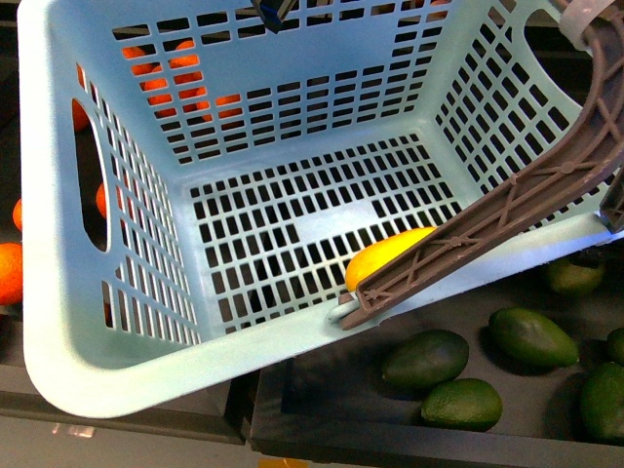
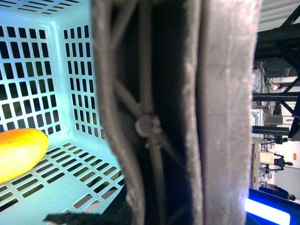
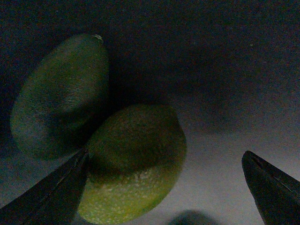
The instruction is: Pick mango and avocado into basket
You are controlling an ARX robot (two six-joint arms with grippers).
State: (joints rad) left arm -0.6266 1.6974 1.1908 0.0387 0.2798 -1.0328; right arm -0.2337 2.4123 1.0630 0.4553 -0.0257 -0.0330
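Note:
The light teal basket fills most of the front view, tilted, with its grey-brown handle swung across its right side. A yellow mango lies on the basket floor by the handle's foot, and it shows again as the mango in the left wrist view. My left gripper is shut on the handle, which hides its fingers. My right gripper stands open low over a green avocado, whose side is close against one finger. A darker avocado lies touching the first.
Several dark avocados lie in a black tray below the basket's right side. Oranges lie to the left and show through the basket's lattice. A white tie wraps the handle's top.

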